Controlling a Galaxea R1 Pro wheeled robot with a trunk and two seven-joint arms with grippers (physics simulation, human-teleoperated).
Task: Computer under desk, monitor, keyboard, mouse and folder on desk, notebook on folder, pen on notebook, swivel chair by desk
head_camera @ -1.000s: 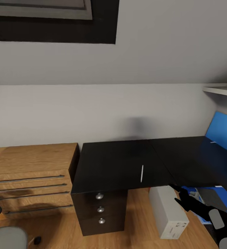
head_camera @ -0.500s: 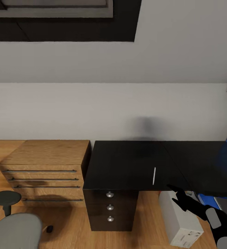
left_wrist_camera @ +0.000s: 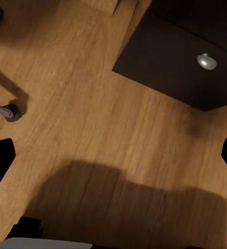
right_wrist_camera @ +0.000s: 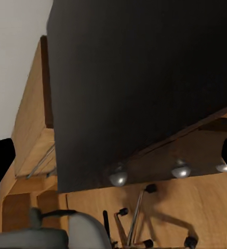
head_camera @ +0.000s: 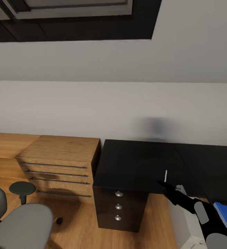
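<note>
A home room set up as a study corner: a black desk (head_camera: 137, 166) with knobbed drawers (head_camera: 118, 206), a wooden dresser (head_camera: 61, 162) beside it, a grey chair (head_camera: 20, 224), plank floor (head_camera: 79, 224) and plain white walls (head_camera: 110, 107).

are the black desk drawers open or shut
Shut. In the head view the three drawer fronts sit flush in one plane under the desk, silver knobs lined up vertically, none pulled out.
</note>
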